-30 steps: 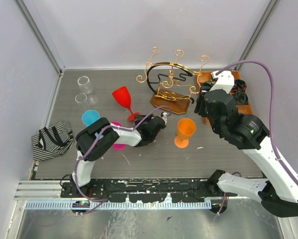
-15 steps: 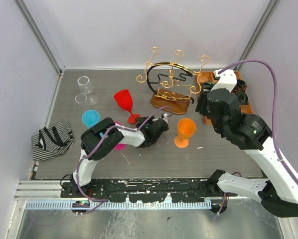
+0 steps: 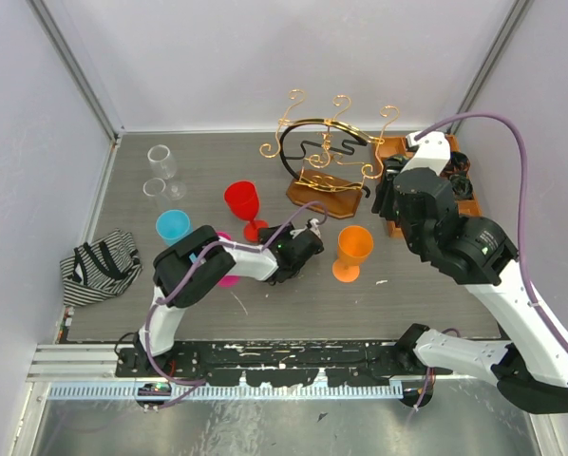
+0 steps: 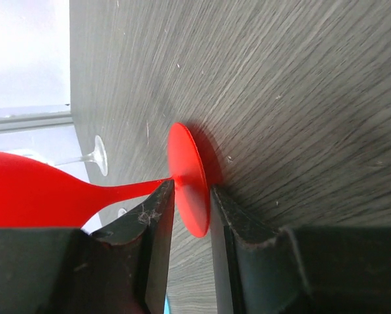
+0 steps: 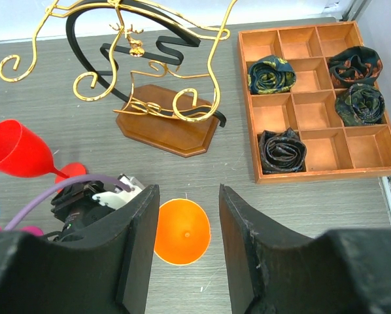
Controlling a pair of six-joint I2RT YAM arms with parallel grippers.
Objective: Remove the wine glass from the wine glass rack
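Red wine glass (image 3: 242,201) upright on counter (image 3: 293,306), off the gold wine glass rack (image 3: 327,163) and just front-left of it, foot rim loose in opening left claw (image 4: 190,196) (stem beside one finger); right claw (image 5: 186,193) spread, holding nothing, above orange cup (image 5: 182,231).

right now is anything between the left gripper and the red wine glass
Nothing visible. The left gripper is letting go of the red wine glass's foot, down at the table and apart from the wine glass rack.
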